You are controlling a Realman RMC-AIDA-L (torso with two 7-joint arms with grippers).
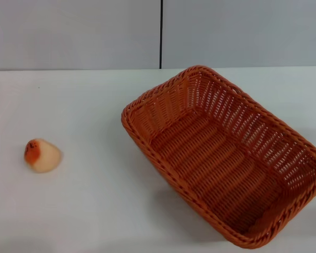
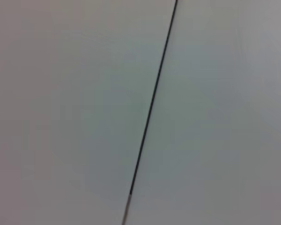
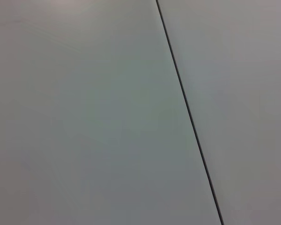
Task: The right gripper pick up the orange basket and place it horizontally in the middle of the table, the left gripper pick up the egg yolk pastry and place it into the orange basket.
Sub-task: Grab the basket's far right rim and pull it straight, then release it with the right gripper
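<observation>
Head view: large orange woven wicker basket [image 1: 226,158] sits skewed right of centre on white table [image 1: 95,211], small cream-beige egg yolk pastry [image 1: 41,155] far left, no grippers visible | left wrist: wall seam only, grip state unknown | right wrist: same | advice: right gripper should pinch near rim, then rotate basket square.

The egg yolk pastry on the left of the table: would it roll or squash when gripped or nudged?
The egg yolk pastry looks rounded and tapers toward one end, so a nudge would probably roll it in a curve on the smooth table. Its small, soft-looking bun shape suggests it is light and might dent under a hard squeeze.
</observation>
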